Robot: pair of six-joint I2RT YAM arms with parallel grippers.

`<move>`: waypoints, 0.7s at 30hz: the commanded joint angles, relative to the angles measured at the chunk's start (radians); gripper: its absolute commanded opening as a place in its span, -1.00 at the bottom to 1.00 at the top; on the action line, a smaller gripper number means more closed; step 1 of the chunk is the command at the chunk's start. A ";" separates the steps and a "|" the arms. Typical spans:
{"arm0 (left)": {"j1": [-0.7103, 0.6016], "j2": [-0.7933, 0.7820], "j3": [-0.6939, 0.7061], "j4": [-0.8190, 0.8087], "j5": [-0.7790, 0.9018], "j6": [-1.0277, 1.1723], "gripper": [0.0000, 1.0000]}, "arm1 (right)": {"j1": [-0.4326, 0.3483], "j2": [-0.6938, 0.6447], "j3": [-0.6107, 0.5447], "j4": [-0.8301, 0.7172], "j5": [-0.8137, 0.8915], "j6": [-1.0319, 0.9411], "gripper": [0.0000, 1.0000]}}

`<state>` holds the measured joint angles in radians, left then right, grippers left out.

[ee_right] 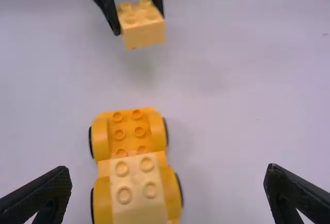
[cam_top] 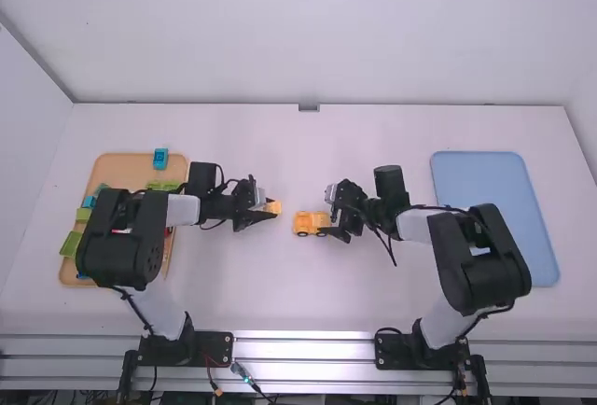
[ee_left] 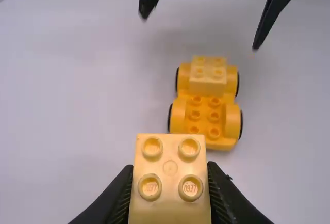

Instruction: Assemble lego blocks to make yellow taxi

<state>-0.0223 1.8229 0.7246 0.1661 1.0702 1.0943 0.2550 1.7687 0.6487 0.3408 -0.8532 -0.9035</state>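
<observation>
Okay, high view: my left gripper (cam_top: 265, 207) has a pale-yellow plastic four-stud block (cam_top: 273, 207) near the bare-stud end of an orange-yellow plastic car chassis (cam_top: 306, 225). Chassis sits on the white table (cam_top: 308, 302) between the arms; my right gripper (cam_top: 329, 213) is at its other end.

Left wrist view: left fingers pinch the block by two opposite sides, studs up. Should be light, stiff, slightly slick; side faces are the right hold, underside has to seat. Chassis has rounded fenders, black-edged wheels, a second pale four-stud block (ee_left: 207, 84) on one end, open studs on the other.

Right wrist view: right fingers spread wide, nothing gripped, chassis lying between them. Wheels may let it roll under pressure, so I'd brace the fenders before pressing. Held block is boxy, plain-sided, off the table.
</observation>
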 commanded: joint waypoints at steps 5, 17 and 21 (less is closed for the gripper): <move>-0.099 -0.024 0.004 0.020 0.013 -0.006 -0.79 | 0.002 0.105 -0.008 0.029 -0.066 -0.073 0.97; -0.153 -0.024 0.004 0.079 -0.035 -0.119 -0.87 | -0.012 0.245 0.014 0.150 -0.149 -0.074 0.99; -0.185 -0.024 0.004 0.088 -0.056 -0.118 -0.87 | 0.011 0.287 0.048 0.146 -0.145 -0.071 0.96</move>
<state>-0.1799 1.8229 0.7246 0.2535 1.0225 0.9939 0.2481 2.0155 0.6636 0.4931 -0.9733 -0.9730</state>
